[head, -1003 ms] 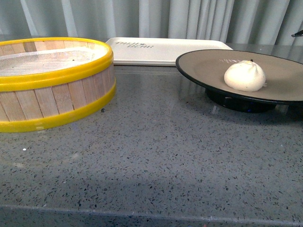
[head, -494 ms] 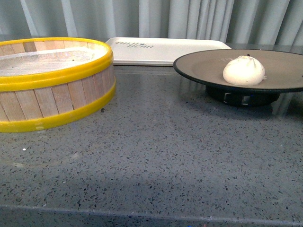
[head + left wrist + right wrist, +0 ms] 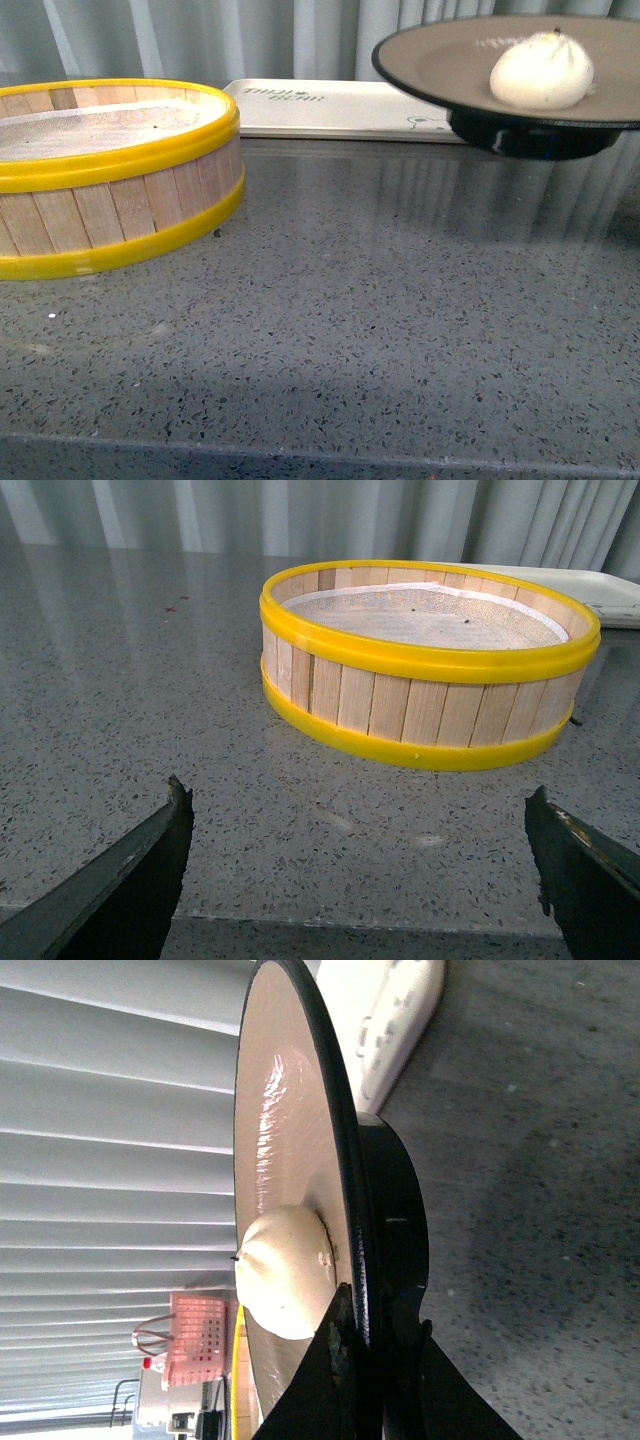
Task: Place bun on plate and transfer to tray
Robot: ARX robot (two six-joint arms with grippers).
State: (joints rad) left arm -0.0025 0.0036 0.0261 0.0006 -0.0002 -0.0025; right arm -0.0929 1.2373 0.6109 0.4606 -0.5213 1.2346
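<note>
The tan-brown, black-rimmed plate (image 3: 450, 55) hangs in the air at the upper right of the front view, clear of the counter, with the cream-white bun (image 3: 541, 70) resting on it. My right gripper (image 3: 378, 1345) is shut on the plate's (image 3: 290, 1110) black rim, one finger above it beside the bun (image 3: 285, 1270) and one below; the arm itself is out of the front view. The cream-white tray (image 3: 330, 108) lies flat at the back, partly behind the plate. My left gripper (image 3: 360, 870) stands open over the counter's front edge, holding nothing.
A yellow-rimmed wooden steamer basket (image 3: 110, 175) stands at the left of the grey speckled counter (image 3: 380, 300), and also shows ahead of my left gripper (image 3: 430, 660). Grey curtains hang behind. The counter's front edge (image 3: 300, 450) runs along the bottom.
The plate with the bun has risen off the counter, now held well above it and slightly further right. The basket and tray have not moved.
</note>
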